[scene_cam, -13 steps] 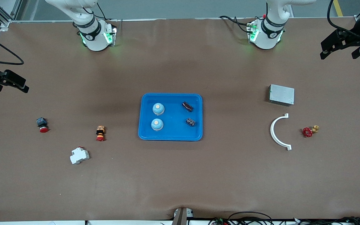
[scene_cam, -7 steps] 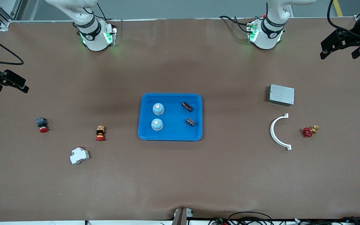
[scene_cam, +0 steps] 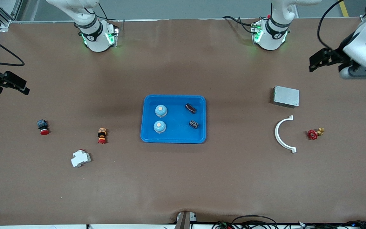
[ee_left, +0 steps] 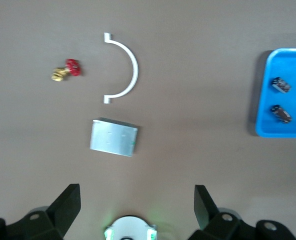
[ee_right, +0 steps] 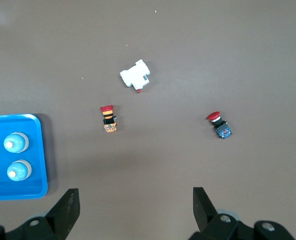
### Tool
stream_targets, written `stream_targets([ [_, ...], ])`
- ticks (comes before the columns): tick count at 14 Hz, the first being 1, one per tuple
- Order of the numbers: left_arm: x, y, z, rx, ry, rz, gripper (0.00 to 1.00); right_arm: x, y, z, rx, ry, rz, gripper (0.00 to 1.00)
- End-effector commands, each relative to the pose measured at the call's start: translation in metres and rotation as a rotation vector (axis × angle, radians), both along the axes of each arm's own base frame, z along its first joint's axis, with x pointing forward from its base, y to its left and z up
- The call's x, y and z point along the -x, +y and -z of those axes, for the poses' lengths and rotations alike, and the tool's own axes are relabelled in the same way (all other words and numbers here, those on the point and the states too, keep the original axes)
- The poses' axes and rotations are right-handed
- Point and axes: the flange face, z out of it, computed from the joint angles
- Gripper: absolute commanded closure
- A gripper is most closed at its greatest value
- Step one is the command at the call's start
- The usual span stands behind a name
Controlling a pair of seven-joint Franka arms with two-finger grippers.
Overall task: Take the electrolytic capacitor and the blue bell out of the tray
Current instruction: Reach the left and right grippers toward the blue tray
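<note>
Both blue bells (scene_cam: 160,118) and the two capacitors (scene_cam: 192,116) lie untouched in the tray (scene_cam: 174,139) mid-worktop. The left gripper (ee_left: 136,202) and right gripper (ee_right: 135,205) hover high over opposite worktop ends, jaws wide and empty, probably to survey before reaching in.

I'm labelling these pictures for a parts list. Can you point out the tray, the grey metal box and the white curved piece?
tray (scene_cam: 174,137), front view, bare floor near its rim
grey metal box (scene_cam: 286,96), front view, top face
white curved piece (scene_cam: 277,133), front view, middle of the arc
</note>
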Motion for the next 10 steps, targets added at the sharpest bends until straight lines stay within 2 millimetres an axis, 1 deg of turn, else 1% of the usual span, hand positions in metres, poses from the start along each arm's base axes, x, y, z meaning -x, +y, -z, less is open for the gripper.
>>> stream_targets([
  [1, -0.011, -0.039, 0.015, 0.016, 0.000, -0.041, 0.00, 0.008, 0.002, -0.002, -0.013, -0.009, -0.001, 0.00],
  [3, -0.009, -0.072, 0.040, -0.007, 0.053, -0.117, 0.00, 0.007, 0.002, -0.001, -0.014, -0.009, 0.001, 0.00],
  [6, -0.001, -0.117, 0.073, -0.044, 0.100, -0.144, 0.00, 0.008, 0.003, 0.002, -0.016, -0.001, 0.006, 0.00],
  [7, -0.001, -0.129, 0.087, -0.053, 0.105, -0.175, 0.00, 0.009, 0.003, 0.001, -0.015, -0.003, 0.006, 0.00],
  [8, 0.004, -0.146, 0.096, -0.059, 0.100, -0.190, 0.00, 0.009, 0.003, 0.001, -0.015, -0.003, 0.006, 0.00],
  [9, 0.008, -0.163, 0.109, -0.064, 0.092, -0.214, 0.00, 0.009, 0.008, 0.002, -0.017, 0.003, 0.001, 0.00],
  [10, 0.010, -0.176, 0.120, -0.057, 0.081, -0.259, 0.00, 0.009, 0.020, 0.007, -0.029, 0.013, -0.002, 0.00],
])
